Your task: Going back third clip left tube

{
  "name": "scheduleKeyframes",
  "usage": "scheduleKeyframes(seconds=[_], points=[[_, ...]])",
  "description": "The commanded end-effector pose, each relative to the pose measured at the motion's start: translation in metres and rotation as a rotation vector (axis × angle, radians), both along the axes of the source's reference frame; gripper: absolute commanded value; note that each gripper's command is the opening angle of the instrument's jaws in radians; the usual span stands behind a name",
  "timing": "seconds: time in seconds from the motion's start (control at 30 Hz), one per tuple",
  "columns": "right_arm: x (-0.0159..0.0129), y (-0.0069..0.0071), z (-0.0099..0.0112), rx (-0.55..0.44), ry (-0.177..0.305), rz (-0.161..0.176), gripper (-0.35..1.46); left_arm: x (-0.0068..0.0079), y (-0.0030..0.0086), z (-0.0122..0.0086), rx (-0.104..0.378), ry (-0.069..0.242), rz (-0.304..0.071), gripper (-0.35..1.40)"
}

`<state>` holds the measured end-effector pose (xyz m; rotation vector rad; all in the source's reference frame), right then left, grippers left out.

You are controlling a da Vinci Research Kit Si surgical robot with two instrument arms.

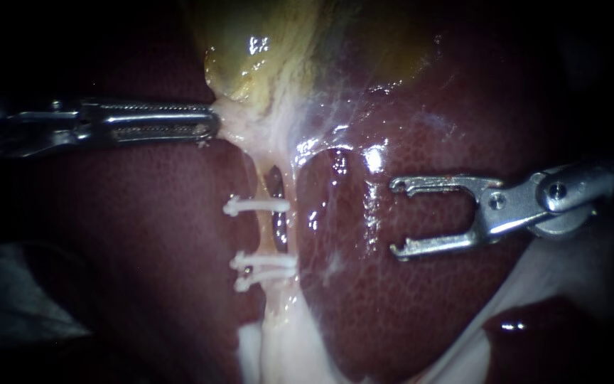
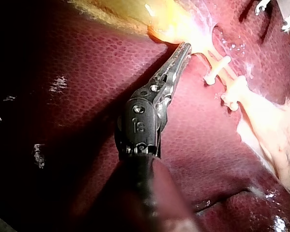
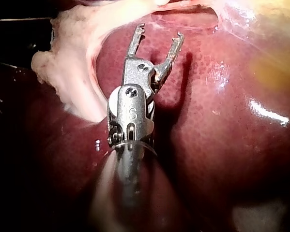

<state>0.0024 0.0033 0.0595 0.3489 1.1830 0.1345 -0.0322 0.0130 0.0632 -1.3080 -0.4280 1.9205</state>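
Mostly dark red liver [image 1: 421,299] fills the endoscope view, w/ the yellowish gallbladder [image 1: 250,57] beyond both instruments' tips. Entering from one side, the left instrument [image 1: 207,122] has long ridged jaws lying together, clamped at the tip on pale tissue [image 1: 239,128] just under the gallbladder. From that tissue a thin pale tube [image 1: 270,235] runs away from the left jaws, btwn two liver lobes. Three white clips cross the tube: a single clip [image 1: 256,206] nearest the left jaws, then a pair of clips [image 1: 268,263] close together, farther along. Opposite, the right instrument [image 1: 396,217] has its jaws spread wide apart w/ nothing btwn them. Its tips point at the tube but sit well apart from it, over glossy liver. All three clips lie ahead of these open jaws: the single clip approx. in line w/ the gap, the pair just outside it.
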Motion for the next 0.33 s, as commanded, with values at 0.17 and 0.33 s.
scheduleKeyframes(seconds=[0.17,0.33], points=[[0.0000,0.0000,0.0000,0.001,0.002,-0.002,0.50,0.0000,-0.0001,-0.0002,0.002,0.002,-0.001,-0.35],[0.0001,-0.0001,-0.0001,0.004,0.006,-0.007,0.50,0.0001,-0.0002,-0.0003,0.002,0.002,-0.001,-0.35]])
